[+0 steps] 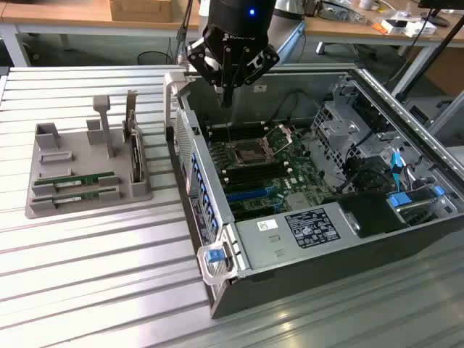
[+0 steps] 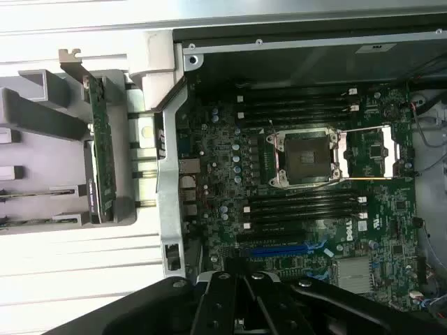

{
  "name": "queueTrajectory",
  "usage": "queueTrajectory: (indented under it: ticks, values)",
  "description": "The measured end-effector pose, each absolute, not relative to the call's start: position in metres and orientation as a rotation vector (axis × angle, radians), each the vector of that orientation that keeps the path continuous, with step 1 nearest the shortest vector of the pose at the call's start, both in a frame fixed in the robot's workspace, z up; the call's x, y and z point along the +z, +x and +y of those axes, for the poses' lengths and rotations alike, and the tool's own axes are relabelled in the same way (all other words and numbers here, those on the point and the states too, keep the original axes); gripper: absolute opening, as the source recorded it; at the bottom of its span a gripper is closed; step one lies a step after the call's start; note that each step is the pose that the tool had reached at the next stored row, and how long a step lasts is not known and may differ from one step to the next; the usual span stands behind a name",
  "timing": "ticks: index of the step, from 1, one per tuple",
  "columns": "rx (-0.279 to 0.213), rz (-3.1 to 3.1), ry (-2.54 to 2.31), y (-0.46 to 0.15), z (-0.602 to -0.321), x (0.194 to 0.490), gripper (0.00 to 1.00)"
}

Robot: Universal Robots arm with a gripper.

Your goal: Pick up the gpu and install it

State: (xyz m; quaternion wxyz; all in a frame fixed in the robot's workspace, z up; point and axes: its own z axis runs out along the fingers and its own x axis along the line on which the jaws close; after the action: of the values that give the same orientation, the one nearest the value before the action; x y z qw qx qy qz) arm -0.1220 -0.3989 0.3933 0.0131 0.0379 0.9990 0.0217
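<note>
- exterior view: one gripper (image 1: 227,98) hangs over the far end of one open computer case (image 1: 190,163). claw closed, fingertips together, nothing seen between them.
- one grey holder tray (image 1: 43,190) sits on the ribbed metal table (image 1: 94,290), at the exterior view's left of the case and well apart from the gripper.
- a memory stick, long and green with a white label, sits in the tray. a second green stick (image 1: 76,194) like it lies just beside it, parallel. count: two sticks, both in the tray.
- the gpu, an upright dark card (image 1: 134,148) with a metal bracket, stands at the tray's edge nearest the case.
- inside the case: one green motherboard (image 1: 290,174), one cpu socket (image 1: 245,151), one labelled power supply (image 1: 308,226).
- one blue latch (image 1: 214,255) on the case's near corner.
- wrist view: closed black fingers (image 2: 222,307) point down at the motherboard.
- the cpu socket has two banks of black memory slots (image 2: 300,105), one on each side.
- one blue expansion slot (image 2: 279,249) and one silver heatsink (image 2: 353,273) lie near the fingers.
- the tray, the upright card and the ends of both sticks lie outside the case wall.
</note>
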Motion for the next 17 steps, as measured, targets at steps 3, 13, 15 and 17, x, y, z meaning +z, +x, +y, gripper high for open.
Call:
queueTrajectory:
  ticks: [3, 13, 15, 17]
  values:
    - [0.068, 3.112, 0.118, -0.1246, -0.3989, 0.3933, 0.1]
    - [0.068, 3.112, 0.118, -0.1273, -0.3989, 0.3933, 0.1]
    - [0.068, 3.113, 0.118, -0.129, -0.3989, 0.3933, 0.1]
    - [0.068, 3.113, 0.118, -0.1297, -0.3989, 0.3933, 0.1]
